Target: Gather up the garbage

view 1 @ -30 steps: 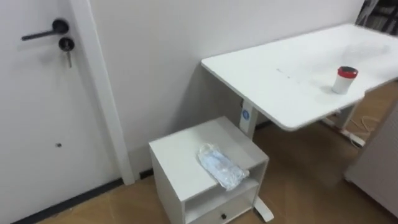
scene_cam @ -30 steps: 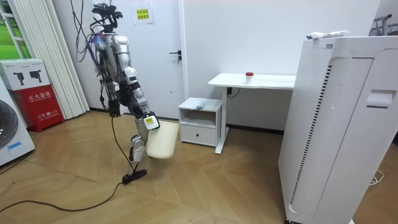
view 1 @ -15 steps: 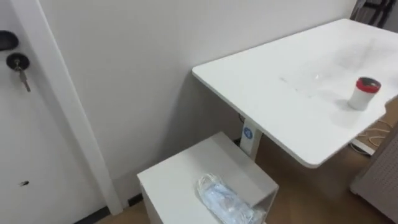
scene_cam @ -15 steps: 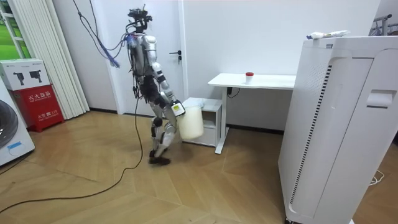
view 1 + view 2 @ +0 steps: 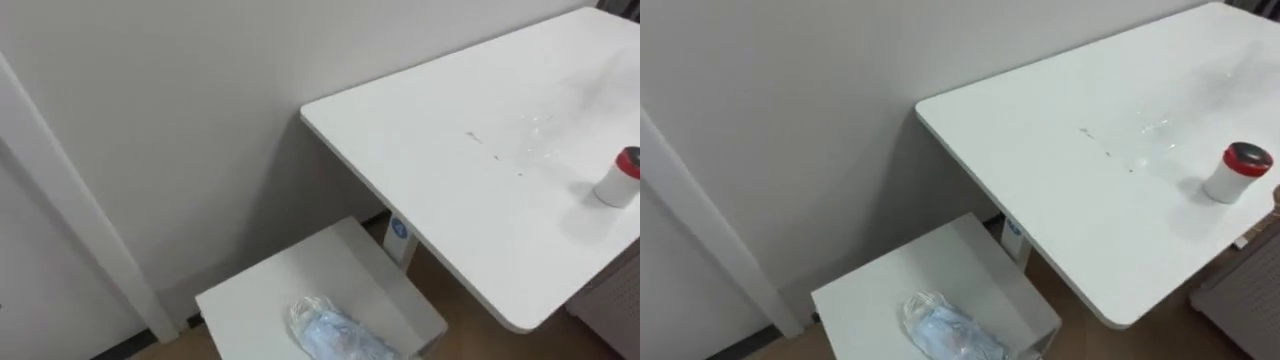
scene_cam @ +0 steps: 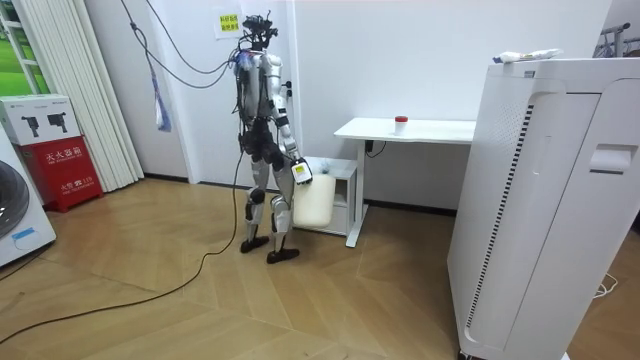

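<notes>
A crumpled clear plastic bag (image 5: 335,330) lies on top of a small white cabinet (image 5: 260,295) against the wall, low in both eye views. A small white cup with a red lid (image 5: 620,178) stands on the white desk (image 5: 470,190) to the right of the cabinet. In the room view I stand close to the cabinet (image 6: 335,170), on its left side. My right hand (image 6: 300,172) hangs by my hip, shut on a white bin (image 6: 312,200) that dangles beside my leg.
A white door frame (image 5: 70,220) runs down the wall left of the cabinet. A tall white appliance (image 6: 530,200) fills the room view's right. A red and white box (image 6: 55,150) stands at the room view's left. Open wooden floor (image 6: 300,300) lies behind me.
I have walked towards the room view's right, up to the cabinet, carrying the bin. The eye views have closed in on cabinet and desk; the door handle has left the picture.
</notes>
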Motion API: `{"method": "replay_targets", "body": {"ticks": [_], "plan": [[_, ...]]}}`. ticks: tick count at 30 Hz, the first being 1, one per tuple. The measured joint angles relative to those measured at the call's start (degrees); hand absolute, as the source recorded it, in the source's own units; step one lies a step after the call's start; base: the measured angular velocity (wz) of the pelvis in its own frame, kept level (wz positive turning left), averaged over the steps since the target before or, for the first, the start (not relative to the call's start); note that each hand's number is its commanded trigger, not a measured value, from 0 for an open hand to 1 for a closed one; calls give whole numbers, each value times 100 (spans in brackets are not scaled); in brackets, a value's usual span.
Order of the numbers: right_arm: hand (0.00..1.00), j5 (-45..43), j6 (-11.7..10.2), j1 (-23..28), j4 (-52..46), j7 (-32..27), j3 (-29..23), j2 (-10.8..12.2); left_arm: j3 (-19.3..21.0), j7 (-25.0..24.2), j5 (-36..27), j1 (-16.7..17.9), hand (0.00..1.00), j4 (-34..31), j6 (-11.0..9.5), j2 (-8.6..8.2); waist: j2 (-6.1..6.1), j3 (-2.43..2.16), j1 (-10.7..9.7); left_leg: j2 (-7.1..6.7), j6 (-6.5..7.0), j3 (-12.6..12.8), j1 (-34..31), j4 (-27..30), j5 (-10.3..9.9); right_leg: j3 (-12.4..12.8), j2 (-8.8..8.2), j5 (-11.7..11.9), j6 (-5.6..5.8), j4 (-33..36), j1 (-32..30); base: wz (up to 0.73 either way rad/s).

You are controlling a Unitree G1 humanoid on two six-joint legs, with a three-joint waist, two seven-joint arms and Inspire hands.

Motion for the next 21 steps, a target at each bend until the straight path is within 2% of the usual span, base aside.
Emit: {"method": "replay_targets", "body": {"ticks": [4, 5, 6, 7, 8, 9, 11, 12, 14, 15, 17, 21], "plan": [[100, 5, -69, -42, 67, -35, 22, -4, 4, 250, 71, -21, 0, -91, -97, 12, 5, 1, -122, -11, -6, 87, -75, 158, -4, 89, -39, 10, -13, -47, 27, -5], [100, 12, -81, -107, 154, -46, 31, -2, 2, 342, 73, -92, 0, -84, -128, 36, 2, 4, -200, -22, -52, 109, -316, 592, -31, 222, -133, 36, -17, -82, 44, 28], [100, 25, -108, -173, 223, -53, 29, -3, -17, 430, 69, -204, 0, -58, -189, 40, -47, 51, -235, -49, -160, 79, -766, 1168, -113, 663, -235, 66, 28, -120, 21, 39], [100, 48, -134, -199, 276, -62, 19, -25, -45, 466, 69, -299, 0, -60, -246, 26, -39, 48, -247, -55, -176, -49, -966, 999, -109, 825, -239, 84, 56, -118, -40, 63], [100, 75, -175, -173, 343, -83, -100, -53, -195, 543, 91, -553, 0, -92, -369, 29, 140, 26, -273, 66, 1, -114, -1384, 644, 133, 958, -234, 34, 155, -21, -244, 37], [100, 64, -161, -296, 444, -99, -169, -50, -242, 692, 215, -746, 0, -102, -469, 51, 80, 23, -158, 63, 41, 266, -1480, 727, 180, 938, -296, -58, 282, 141, -515, 15], [100, 87, -171, -451, 459, -101, -153, -47, -235, 937, 288, -755, 0, -45, -476, 48, 86, 35, -130, 52, 60, 471, -1488, 793, 181, 634, -332, -51, 277, 193, -590, -48], [100, 109, -223, -457, 451, -86, -136, -48, -243, 1047, 289, -773, 0, -45, -477, 31, 111, 51, -138, 51, 67, 499, -1490, 865, 173, 490, -352, -25, 268, 197, -588, -46], [100, 95, -213, -479, 452, -82, -75, -49, -273, 1153, 306, -907, 0, -44, -481, 12, 151, 76, -229, 37, 86, 523, -1505, 846, 159, 417, -381, -16, 280, 228, -644, -21], [100, 96, -207, -546, 468, -84, -76, -52, -275, 1187, 404, -1060, 0, -55, -484, -4, 191, 115, -249, 39, 103, 512, -1564, 830, 147, 411, -373, -16, 281, 337, -785, -19], [100, 101, -237, -659, 480, -57, -29, -85, -342, 1353, 653, -1295, 0, -107, -512, -23, 240, 150, -315, 40, 117, 518, -1738, 861, 141, 385, -388, -8, 264, 549, -1089, -26], [100, 209, -310, -859, 484, 28, 106, -142, -630, 1700, 1114, -1745, 0, -333, -694, -9, 259, 164, -488, 90, 136, 728, -2064, 1022, 146, 376, -443, 3, 193, 995, -1626, -26]]}}
